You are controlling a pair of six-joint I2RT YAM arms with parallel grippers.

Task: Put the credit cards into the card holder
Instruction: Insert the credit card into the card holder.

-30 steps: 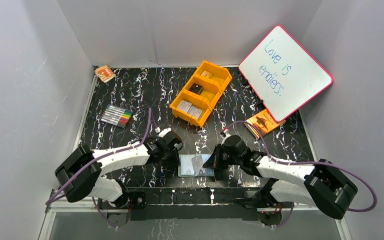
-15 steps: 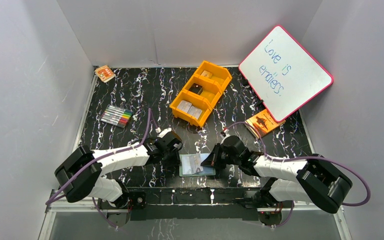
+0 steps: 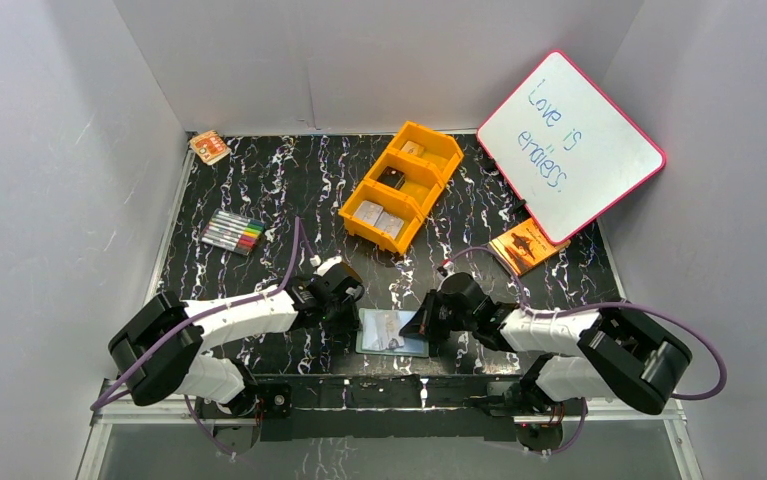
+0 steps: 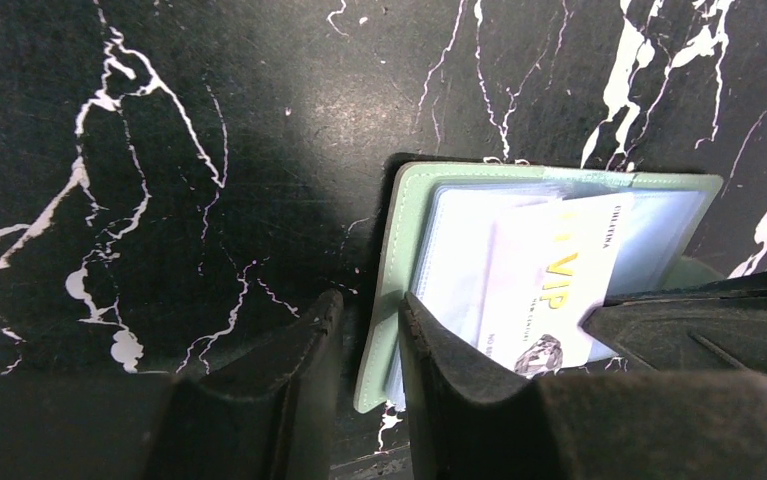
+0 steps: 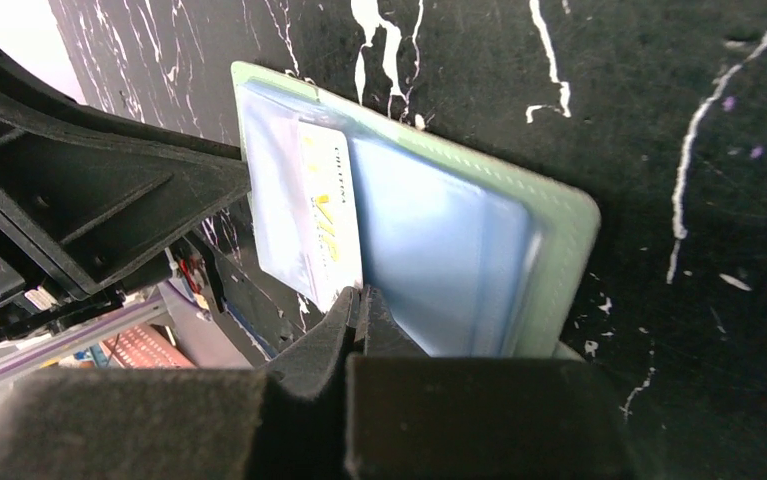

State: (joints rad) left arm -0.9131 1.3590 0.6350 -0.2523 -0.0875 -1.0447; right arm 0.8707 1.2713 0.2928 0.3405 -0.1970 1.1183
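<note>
The card holder lies open near the table's front edge, grey-green with pale blue clear pockets. My left gripper stands at its left edge, jaws close together with that edge between them. My right gripper is shut on the corner of a silver-white credit card marked VIP, which lies partly inside a pocket. More credit cards lie in the orange tray: two silver-grey, one black, one tan.
A set of coloured markers lies at the left. An orange patterned packet sits in the far left corner. A pink-framed whiteboard leans at the back right over an orange booklet. Grey walls enclose three sides.
My right gripper has moved a little to the left with the card, sliding it further across the open card holder. The left arm has hardly moved.
</note>
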